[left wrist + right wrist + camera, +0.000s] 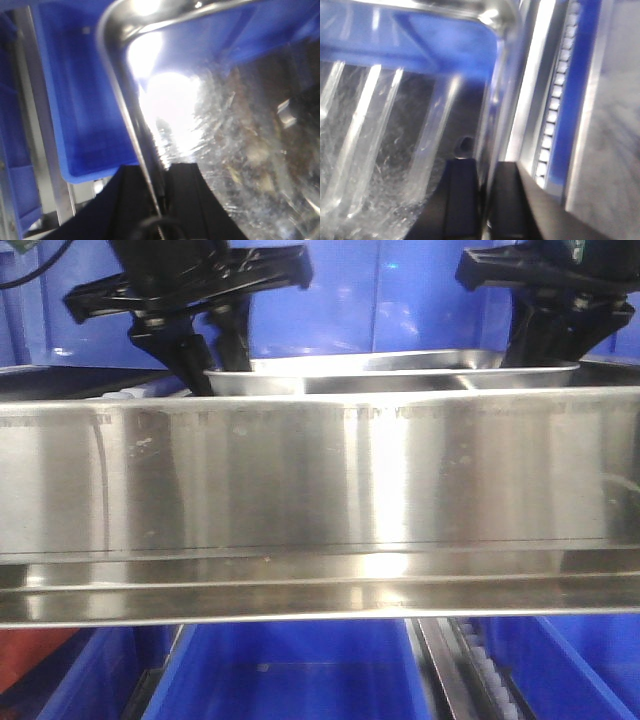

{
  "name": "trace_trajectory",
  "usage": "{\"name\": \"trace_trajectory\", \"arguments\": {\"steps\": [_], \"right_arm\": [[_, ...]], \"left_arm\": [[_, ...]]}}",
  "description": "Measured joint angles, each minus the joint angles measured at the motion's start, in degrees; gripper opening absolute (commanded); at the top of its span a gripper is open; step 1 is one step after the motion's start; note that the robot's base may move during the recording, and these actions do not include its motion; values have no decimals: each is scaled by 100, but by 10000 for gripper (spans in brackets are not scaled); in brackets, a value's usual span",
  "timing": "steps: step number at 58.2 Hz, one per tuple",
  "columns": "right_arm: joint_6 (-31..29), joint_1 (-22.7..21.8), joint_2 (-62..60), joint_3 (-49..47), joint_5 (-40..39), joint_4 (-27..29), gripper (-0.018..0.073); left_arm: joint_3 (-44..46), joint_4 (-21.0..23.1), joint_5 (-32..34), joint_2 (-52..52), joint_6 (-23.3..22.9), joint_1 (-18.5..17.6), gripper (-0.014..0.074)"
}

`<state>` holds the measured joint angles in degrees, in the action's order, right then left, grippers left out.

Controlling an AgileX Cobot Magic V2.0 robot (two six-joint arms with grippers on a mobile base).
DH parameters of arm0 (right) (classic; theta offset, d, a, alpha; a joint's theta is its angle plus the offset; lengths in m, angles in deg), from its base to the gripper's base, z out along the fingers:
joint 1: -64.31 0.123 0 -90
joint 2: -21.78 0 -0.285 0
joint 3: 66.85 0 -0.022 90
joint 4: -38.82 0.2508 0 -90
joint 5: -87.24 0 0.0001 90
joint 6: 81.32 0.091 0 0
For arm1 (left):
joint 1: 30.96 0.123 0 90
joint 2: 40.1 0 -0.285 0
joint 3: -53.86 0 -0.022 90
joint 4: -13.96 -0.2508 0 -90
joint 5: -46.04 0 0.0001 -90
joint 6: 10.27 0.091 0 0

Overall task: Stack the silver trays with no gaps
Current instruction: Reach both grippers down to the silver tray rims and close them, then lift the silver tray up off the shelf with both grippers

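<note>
The only writing I can find is a row of fine marks along the top of the steel rail (pixel 320 490), too small to read. That broad brushed rail fills the middle of the front view, with blue bins (pixel 290 670) under it, a blue wall (pixel 400 300) behind and a red patch (pixel 40 660) at the lower left. Above the rail the silver tray (pixel 400 375) sits level between my two arms, my left gripper (pixel 215 365) at its left end and my right gripper (pixel 555 340) at its right end. I cannot tell from there whether another tray lies under it. My left wrist view shows what the front view hides: the tray's rolled rim runs down between my two black fingers (pixel 190 200), which are pinched onto it, with a blue bin (pixel 75 100) just beside the tray. In my right wrist view the tray's side wall stands clamped between my fingers (pixel 462 195), and a strip of small white rollers (pixel 557 100) in a metal channel runs beside the tray.
</note>
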<state>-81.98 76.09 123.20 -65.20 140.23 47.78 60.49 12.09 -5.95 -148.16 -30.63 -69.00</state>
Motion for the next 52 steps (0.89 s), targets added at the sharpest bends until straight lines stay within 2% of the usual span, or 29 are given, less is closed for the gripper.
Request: {"name": "trace_trajectory", "arguments": {"steps": [11, 20, 40, 52], "right_arm": [[21, 0, -11, 0, 0, 10, -79], [21, 0, -141, 0, 70, 11, -79], [97, 0, -832, 0, 290, 94, -79], [144, 0, -1297, 0, 379, 153, -79]], "left_arm": [[13, 11, -40, 0, -24, 0, -19], [239, 34, -453, -35, -34, 0, -19], [1568, -6, -1733, -9, -34, 0, -19], [2213, -51, -1970, 159, -24, 0, -19]]}}
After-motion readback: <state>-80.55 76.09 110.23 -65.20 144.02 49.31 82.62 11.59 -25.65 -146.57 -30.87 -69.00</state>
